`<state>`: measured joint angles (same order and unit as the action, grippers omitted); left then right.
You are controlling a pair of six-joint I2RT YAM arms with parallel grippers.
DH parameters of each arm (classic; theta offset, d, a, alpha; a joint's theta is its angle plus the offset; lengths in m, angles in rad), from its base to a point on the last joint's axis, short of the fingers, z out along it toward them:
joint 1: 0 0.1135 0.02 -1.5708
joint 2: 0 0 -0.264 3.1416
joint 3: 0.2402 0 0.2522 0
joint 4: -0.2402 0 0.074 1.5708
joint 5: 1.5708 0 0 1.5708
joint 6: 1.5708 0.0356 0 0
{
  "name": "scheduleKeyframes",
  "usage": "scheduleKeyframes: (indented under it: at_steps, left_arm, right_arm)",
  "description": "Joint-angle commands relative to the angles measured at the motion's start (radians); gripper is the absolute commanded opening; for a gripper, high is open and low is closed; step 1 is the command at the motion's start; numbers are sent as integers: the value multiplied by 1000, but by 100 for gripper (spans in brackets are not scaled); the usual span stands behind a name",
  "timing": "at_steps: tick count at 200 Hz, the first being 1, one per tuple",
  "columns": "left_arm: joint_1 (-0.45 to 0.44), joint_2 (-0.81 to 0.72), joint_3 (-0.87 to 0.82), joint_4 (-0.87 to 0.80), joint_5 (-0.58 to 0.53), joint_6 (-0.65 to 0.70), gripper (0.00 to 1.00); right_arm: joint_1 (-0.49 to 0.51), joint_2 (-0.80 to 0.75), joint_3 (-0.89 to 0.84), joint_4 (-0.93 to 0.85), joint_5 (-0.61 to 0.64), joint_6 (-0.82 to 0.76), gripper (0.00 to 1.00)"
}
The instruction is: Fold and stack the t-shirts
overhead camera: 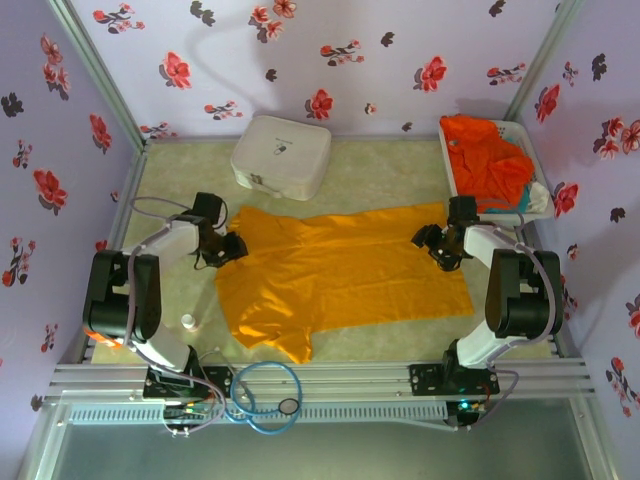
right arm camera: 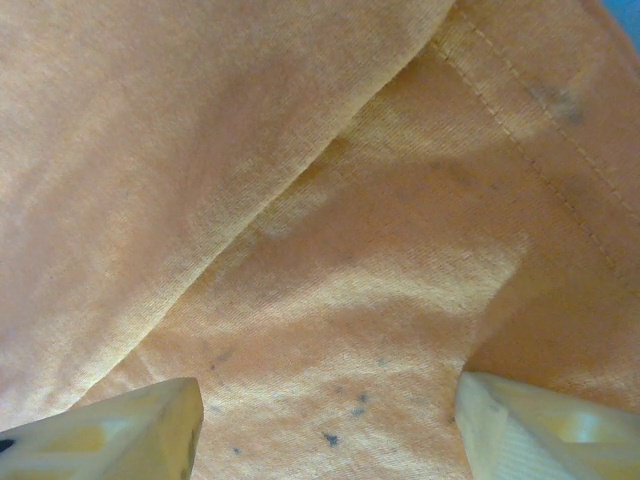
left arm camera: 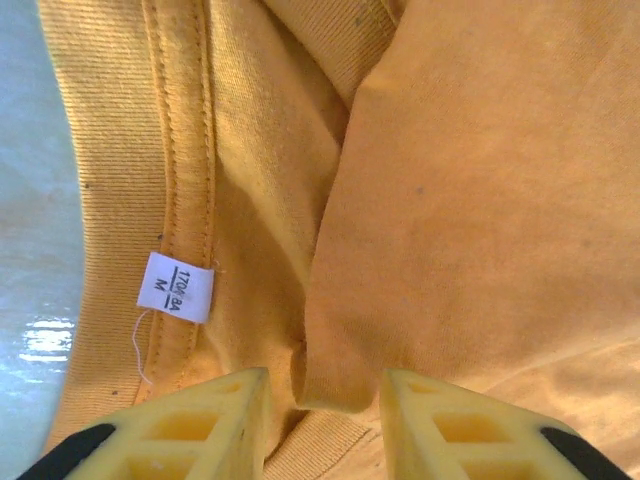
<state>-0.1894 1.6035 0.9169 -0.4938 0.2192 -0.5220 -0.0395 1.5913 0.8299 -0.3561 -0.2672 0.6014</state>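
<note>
The golden yellow-orange t-shirt (overhead camera: pixel 340 270) lies spread across the table, one sleeve toward the near edge. My left gripper (overhead camera: pixel 232 247) is at its collar end. In the left wrist view it (left arm camera: pixel 322 388) stands open around a small raised fold of the shirt (left arm camera: pixel 470 200), beside the ribbed collar (left arm camera: pixel 180 150) with its white size label (left arm camera: pixel 177 286). My right gripper (overhead camera: pixel 428 240) is at the shirt's far right edge. Seen from the right wrist, it (right arm camera: pixel 328 400) is partly open just above flat cloth (right arm camera: pixel 300 200). The red-orange t-shirt (overhead camera: pixel 485 160) lies crumpled in a basket.
A white basket (overhead camera: pixel 449 160) stands at the back right against the wall. A white rounded hard case (overhead camera: pixel 281 155) sits at the back, just behind the shirt. A small white object (overhead camera: pixel 188 322) rests near the left arm's base. Floral walls close in three sides.
</note>
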Motion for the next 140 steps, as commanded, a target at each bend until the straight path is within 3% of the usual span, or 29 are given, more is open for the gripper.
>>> scheduleKeyframes:
  at_steps: [1,57,79,140]
  left_arm:
    - [8,32,27,14,3,7,32]
    - [8,22,18,31,3,-5,14]
    - [6,-6,10,23,3,-20,0]
    - [-32,-122,-21,-36,3,-87,0]
  right_arm:
    - [-4,10,-16,-9,-1,-15,68]
    - [-4,14,-12,-12,18,-9,68]
    - [-4,16,-12,-12,30,5,68]
    - [-4,26,-18,-29,85,27,67]
